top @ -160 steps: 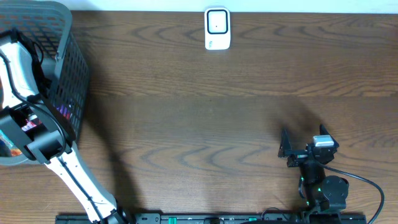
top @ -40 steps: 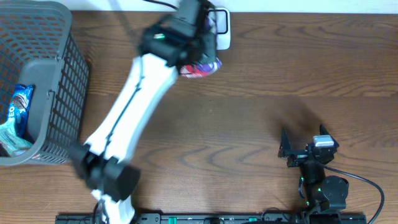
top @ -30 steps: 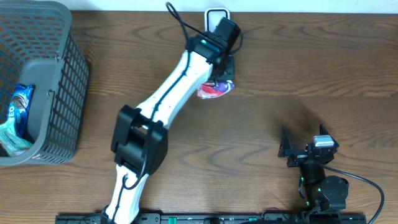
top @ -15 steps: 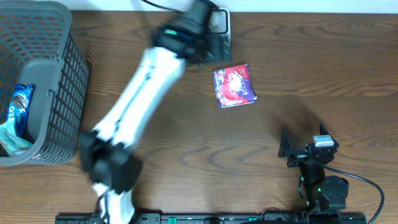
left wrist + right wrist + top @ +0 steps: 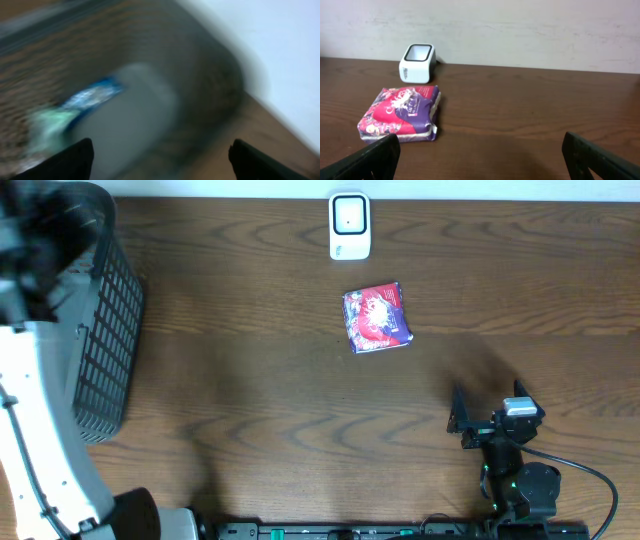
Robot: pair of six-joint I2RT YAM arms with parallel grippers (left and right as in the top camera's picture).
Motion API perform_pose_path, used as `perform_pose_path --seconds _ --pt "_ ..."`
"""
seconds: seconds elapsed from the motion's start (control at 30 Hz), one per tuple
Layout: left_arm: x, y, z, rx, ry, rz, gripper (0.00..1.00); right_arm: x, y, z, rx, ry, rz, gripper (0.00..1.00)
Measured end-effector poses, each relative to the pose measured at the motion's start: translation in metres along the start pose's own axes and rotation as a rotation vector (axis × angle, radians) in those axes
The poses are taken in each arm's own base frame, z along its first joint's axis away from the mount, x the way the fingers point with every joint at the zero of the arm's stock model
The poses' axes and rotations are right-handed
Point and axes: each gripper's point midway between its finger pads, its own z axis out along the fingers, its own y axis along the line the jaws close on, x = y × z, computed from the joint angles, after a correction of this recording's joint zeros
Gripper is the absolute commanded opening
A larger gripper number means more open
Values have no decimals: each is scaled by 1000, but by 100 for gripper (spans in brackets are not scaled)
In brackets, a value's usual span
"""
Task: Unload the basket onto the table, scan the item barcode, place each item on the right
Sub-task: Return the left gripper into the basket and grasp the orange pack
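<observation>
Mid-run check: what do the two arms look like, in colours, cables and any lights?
The left arm has a white shell with a black joint near its base. The right arm is black, with a pale grey block on top, small green lights and a looping black cable. Both wrist views show dark fingers.

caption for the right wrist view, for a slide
Red and purple packet lying flat on the wooden table, apart from the white scanner behind it, framed by the open right gripper.
</observation>
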Motion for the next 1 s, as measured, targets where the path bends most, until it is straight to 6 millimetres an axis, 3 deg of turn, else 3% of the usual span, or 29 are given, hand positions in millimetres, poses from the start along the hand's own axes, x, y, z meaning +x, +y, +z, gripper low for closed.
perform_pose_path --seconds 0.13,0.3,0.47,0.6,0.87,1.0 --pt "13 85 22 -282 97 -107 81 0 0 0 0 0 0 99" --pt "47 140 55 -490 270 -205 81 0 0 0 0 0 0 99" --pt "88 160 90 -619 459 -222 80 0 0 0 0 0 0 99" --pt "119 171 101 -746 573 -277 81 0 0 0 0 0 0 99" --pt "152 183 126 -884 653 -344 81 0 0 0 0 0 0 99" --pt "159 185 132 -902 639 -373 81 0 0 0 0 0 0 99"
